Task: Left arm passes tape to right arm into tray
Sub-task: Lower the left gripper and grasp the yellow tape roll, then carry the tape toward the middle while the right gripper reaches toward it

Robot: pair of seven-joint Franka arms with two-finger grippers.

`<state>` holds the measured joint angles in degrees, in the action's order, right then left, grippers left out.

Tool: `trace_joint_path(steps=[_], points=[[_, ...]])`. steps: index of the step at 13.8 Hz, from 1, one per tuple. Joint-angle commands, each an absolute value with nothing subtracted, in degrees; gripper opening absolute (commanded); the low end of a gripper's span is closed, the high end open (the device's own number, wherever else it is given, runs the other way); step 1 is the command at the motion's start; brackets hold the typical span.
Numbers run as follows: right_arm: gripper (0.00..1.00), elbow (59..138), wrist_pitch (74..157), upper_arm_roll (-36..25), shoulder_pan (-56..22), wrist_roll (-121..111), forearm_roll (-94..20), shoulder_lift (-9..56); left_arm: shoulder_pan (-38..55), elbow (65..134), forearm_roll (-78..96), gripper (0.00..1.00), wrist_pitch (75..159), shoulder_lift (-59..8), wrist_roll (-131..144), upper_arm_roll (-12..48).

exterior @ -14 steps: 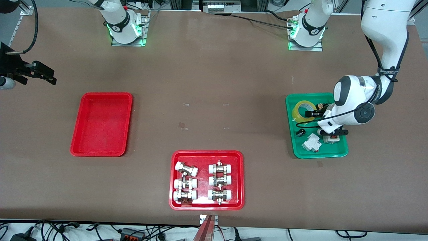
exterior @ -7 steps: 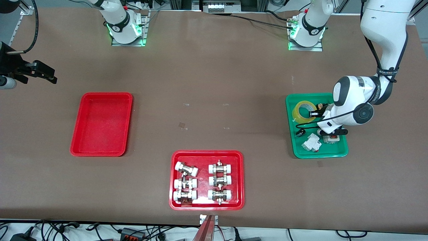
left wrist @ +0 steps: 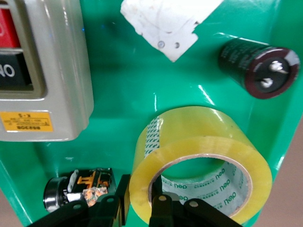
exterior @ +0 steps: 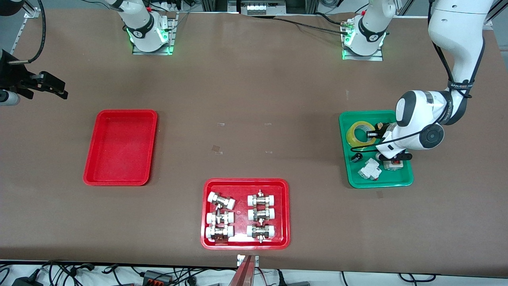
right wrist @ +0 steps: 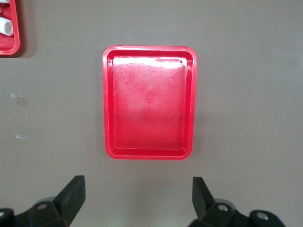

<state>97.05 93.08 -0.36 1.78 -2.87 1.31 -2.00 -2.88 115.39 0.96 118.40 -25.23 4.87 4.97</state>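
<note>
The yellow tape roll (exterior: 357, 133) lies in the green tray (exterior: 381, 181) at the left arm's end of the table. It also shows in the left wrist view (left wrist: 203, 146). My left gripper (exterior: 372, 135) is down in that tray. Its jaws (left wrist: 142, 201) straddle the roll's wall, one finger inside the core and one outside, closed on it. The plain red tray (exterior: 121, 147) lies toward the right arm's end and shows in the right wrist view (right wrist: 149, 104). My right gripper (exterior: 53, 86) waits open and empty (right wrist: 137, 194) above the table beside that tray.
The green tray also holds a grey switch box (left wrist: 52, 71), a black cylinder (left wrist: 258, 68), a white part (exterior: 369, 170) and a small electronic part (left wrist: 80, 187). A wider red tray (exterior: 245, 181) with several white-capped fittings lies nearest the front camera.
My left gripper has shifted slightly along the tape roll inside the green tray. The right arm has not moved.
</note>
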Motion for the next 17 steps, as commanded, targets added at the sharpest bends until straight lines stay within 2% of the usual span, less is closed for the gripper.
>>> trace_joint_path(steps=[1,3,6,9,13,17], points=[[1.0,97.73,92.73,-0.44,1.93,-3.43,0.7,-2.9,-4.21,107.61,2.64,0.01,107.28,-24.43,1.94,5.27],[1.0,97.73,92.81,-0.44,2.02,-3.43,0.79,-2.9,-3.96,101.8,2.64,0.01,101.19,-24.7,-0.86,5.27],[1.0,97.73,92.81,-0.44,2.02,-3.25,0.7,-3.08,-1.68,96.96,3.34,0.01,98.18,-24.78,-5.62,6.15],[1.0,97.73,93.25,-0.44,2.02,-2.55,0.62,-3.25,1.57,92.92,11.22,0.01,98.09,-26.09,-4.57,6.77],[1.0,97.82,93.08,-0.53,2.11,-2.55,0.53,-3.16,5.97,90.98,21.32,0.01,98.61,-28.29,-2.02,6.77],[1.0,97.82,92.9,-0.35,1.76,-3.25,-1.13,-1.24,11.24,85.71,31.37,0.01,99.05,-34.17,2.62,6.77]])
